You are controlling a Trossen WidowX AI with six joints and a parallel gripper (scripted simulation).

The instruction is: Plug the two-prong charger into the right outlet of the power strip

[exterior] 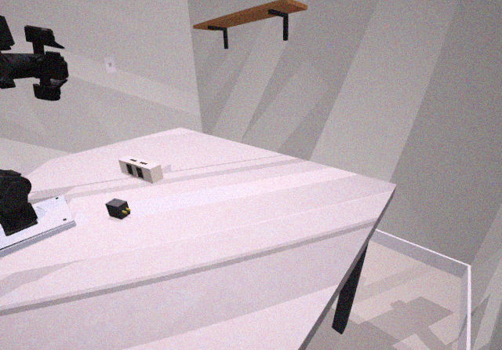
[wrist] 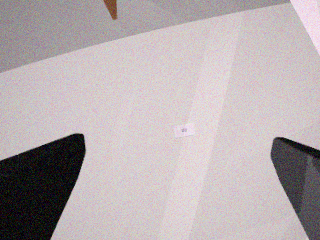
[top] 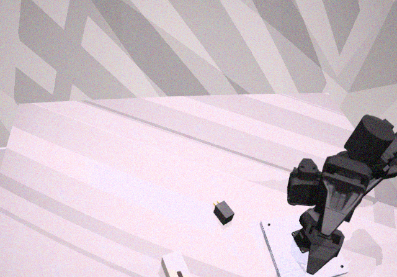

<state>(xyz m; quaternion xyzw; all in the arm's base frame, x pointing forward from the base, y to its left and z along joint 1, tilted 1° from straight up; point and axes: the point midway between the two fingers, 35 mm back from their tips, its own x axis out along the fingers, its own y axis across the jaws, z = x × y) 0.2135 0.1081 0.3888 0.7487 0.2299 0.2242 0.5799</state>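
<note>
The wide-open black parallel-jaw gripper (exterior: 63, 71) (wrist: 179, 145) has nothing between its fingers and hangs above the level of the pale tabletop (exterior: 227, 200) (top: 128, 177). Lower than the gripper, the off-white, box-shaped power strip (top: 173, 261) (exterior: 154, 173) shows dark outlets. Also below gripper height, apart from the strip, the dark grey, block-shaped charger (top: 223, 212) (exterior: 116, 208) lies on the tabletop, two gold-coloured prongs sticking out sideways.

Plain room, exact type unclear: brown wooden shelf (exterior: 251, 13) on black brackets, white wall outlet plate (exterior: 110, 64) (wrist: 184, 130), pale pink-white worktop (top: 144, 171) (exterior: 227, 208).
</note>
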